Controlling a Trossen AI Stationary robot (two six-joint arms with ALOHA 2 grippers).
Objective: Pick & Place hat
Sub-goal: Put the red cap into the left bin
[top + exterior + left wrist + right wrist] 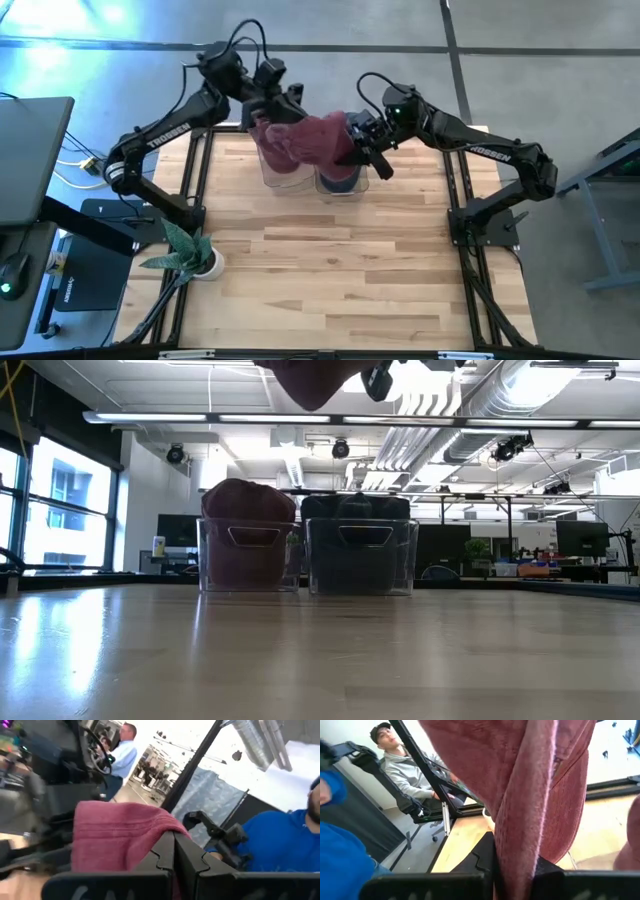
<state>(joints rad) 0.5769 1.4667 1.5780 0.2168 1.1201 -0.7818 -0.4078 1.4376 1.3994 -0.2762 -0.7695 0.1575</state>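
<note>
From above, I hold the dark red hat (305,140) stretched between my two tools, over the two clear bins (310,178) at the far side of the bench (330,270). My left tool (262,118) is clamped on the hat's edge above the left bin, my right tool (355,150) clamped on its other edge above the right bin. A small potted plant (190,250) stands at the bench's left edge, well apart from the bins.

At bench height, the bins stand side by side, the left one (250,555) filled with dark red cloth, the right one (362,555) with dark cloth. The hat (315,380) hangs high above them.

Past my left wrist, the fingers (187,857) are closed together on the hat (115,835); two people show beyond.

Past my right wrist, the fingers (480,857) pinch a fold of the hat (520,795), which hangs down over them; a seated person (412,775) is beyond the bench.
</note>
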